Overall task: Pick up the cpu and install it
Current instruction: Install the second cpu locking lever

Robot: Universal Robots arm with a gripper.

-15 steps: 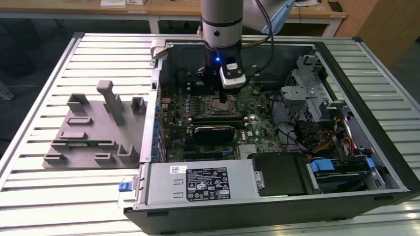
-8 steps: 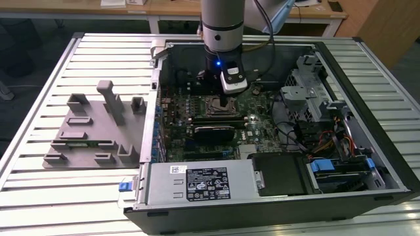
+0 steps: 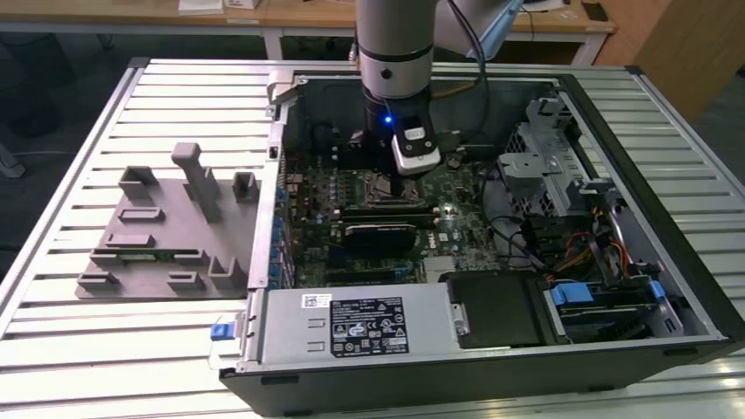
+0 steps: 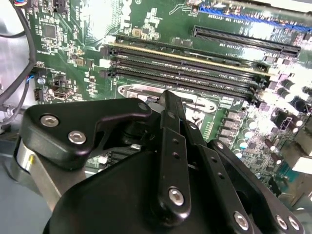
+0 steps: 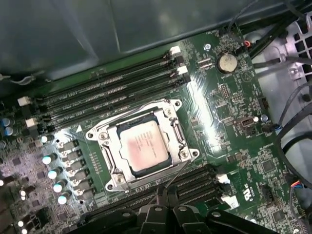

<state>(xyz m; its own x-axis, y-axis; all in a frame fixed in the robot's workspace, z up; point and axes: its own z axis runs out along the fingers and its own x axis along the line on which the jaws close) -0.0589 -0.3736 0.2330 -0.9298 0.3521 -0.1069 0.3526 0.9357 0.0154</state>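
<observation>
Hovering over the green motherboard [image 3: 448,205] inside the open black computer case [image 3: 652,288], the black-linked hand [image 5: 165,207] sits just beside the square metal-framed socket [image 5: 109,183]. The cpu, a flat square chip with a silvery-grey metal top [image 5: 145,147], already lies in that socket, face up and level, its edges parallel to the frame. The hand's fingers are together; nothing appears to be gripped.

As a judgement, doing this step well means keeping the chip flat and square in its seat: any contact should come straight down and lightly, with no sideways drag that could skew it against the frame or the contacts beneath.

Being square, the chip has no real long axis. Its sides run in line with the black memory slots [image 5: 107,92] beside the socket, and its metal top faces the first wrist view.
</observation>
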